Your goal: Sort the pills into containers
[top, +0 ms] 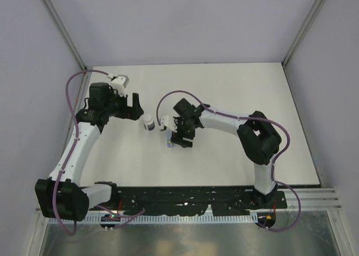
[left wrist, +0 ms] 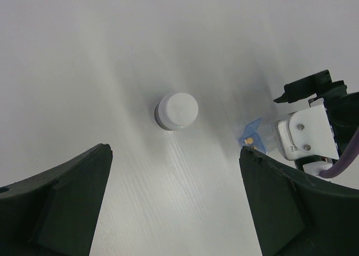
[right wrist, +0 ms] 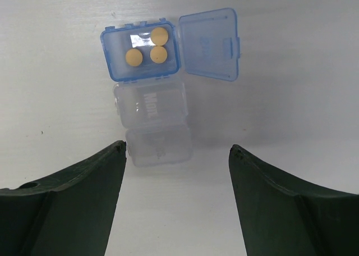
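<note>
A small bottle with a white cap (left wrist: 176, 111) stands upright on the white table, also seen from above (top: 148, 123). My left gripper (left wrist: 174, 149) hovers open just short of it, with nothing between its fingers. A clear plastic pill box (right wrist: 154, 124) lies flat beside the bottle. Its blue end compartment (right wrist: 140, 48) has its lid (right wrist: 208, 44) flipped open and holds three round yellow pills (right wrist: 159, 36). The box's two clear compartments are closed. My right gripper (right wrist: 177, 146) is open above the box's near end, holding nothing. In the left wrist view the blue compartment (left wrist: 251, 133) peeks out by the right finger.
The right arm's wrist and white camera mount (left wrist: 305, 133) sit close to my left gripper's right finger. Grey walls enclose the white table (top: 235, 87) on three sides. Cable track and arm bases (top: 185, 202) line the near edge.
</note>
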Available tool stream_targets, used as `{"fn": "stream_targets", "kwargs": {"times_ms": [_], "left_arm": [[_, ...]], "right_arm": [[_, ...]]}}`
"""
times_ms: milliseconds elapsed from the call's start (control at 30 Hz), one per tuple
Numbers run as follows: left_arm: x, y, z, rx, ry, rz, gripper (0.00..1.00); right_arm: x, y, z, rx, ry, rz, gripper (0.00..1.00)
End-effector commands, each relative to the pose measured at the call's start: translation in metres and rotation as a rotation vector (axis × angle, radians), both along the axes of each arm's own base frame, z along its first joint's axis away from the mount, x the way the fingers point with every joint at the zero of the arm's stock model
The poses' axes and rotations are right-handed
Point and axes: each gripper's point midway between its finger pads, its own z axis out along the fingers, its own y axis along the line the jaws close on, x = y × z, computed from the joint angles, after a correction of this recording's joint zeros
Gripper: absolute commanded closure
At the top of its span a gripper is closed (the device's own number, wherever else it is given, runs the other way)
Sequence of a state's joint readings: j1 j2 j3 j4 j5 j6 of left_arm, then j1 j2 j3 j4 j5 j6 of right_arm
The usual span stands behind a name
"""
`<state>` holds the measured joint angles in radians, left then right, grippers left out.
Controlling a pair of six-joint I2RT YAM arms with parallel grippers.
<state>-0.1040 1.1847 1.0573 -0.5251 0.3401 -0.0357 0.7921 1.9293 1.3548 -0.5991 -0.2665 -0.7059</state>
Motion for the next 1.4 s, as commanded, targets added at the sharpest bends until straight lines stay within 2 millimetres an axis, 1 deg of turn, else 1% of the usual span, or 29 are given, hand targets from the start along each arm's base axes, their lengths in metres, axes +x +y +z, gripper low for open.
{"fn": "stream_targets", "kwargs": {"times_ms": [0,367,533,933,1067,1367], "left_arm": [[-0.002,0.0,0.009,-0.011,-0.027,-0.017,0.01],[0.0,-0.001,0.004,-0.041,0.001,-0.02,0.0],[0.0,0.001,0.002,-0.051,0.009,-0.016,0.0],[-0.001,0.001,0.004,-0.06,0.008,-0.017,0.0],[-0.001,0.001,0.002,-0.066,0.016,-0.017,0.0],[-0.002,0.001,0.004,-0.076,0.016,-0.016,0.0]], "right_arm": [[0.011,0.013,0.008,0.027,-0.029,0.021,0.22],[0.005,0.013,-0.005,0.021,0.009,0.025,0.3],[0.005,0.013,-0.006,0.027,0.007,0.017,0.32],[-0.003,0.012,-0.011,0.026,0.018,0.025,0.37],[-0.003,0.011,-0.011,0.028,0.019,0.026,0.41],[-0.006,0.008,-0.012,0.018,0.027,0.028,0.52]]}}
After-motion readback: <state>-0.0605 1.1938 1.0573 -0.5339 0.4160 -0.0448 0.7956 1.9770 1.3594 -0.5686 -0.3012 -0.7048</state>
